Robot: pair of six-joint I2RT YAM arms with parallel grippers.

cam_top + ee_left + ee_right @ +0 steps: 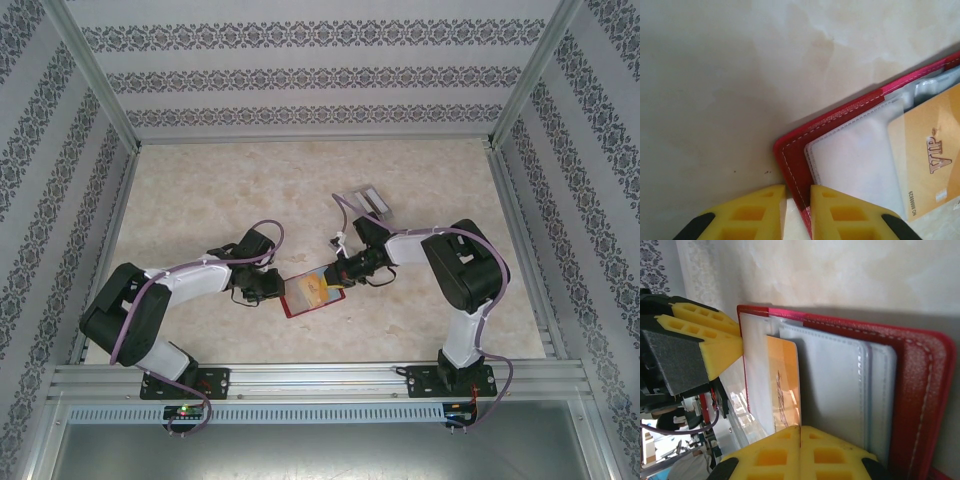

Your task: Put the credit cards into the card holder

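Observation:
The red card holder [292,305] lies open on the table between both arms, clear pockets facing up. An orange-yellow credit card [782,385] reading "VIP" [925,155] sits partly inside a clear pocket. My right gripper [800,429] is shut on that card's near end, and the card runs edge-on between the pads. My left gripper [798,192] straddles the card holder's red stitched corner [795,160]. Its jaws are narrow: the right pad touches the edge and a sliver of table shows beside the left pad. In the top view the left gripper [270,288] and right gripper [337,272] flank the card holder.
A translucent grey tray [365,200] with pale cards sits behind the right arm, toward the back of the table. Patterned walls and metal posts close in three sides. The left gripper's yellow finger [715,335] reaches in beside the card holder's far corner.

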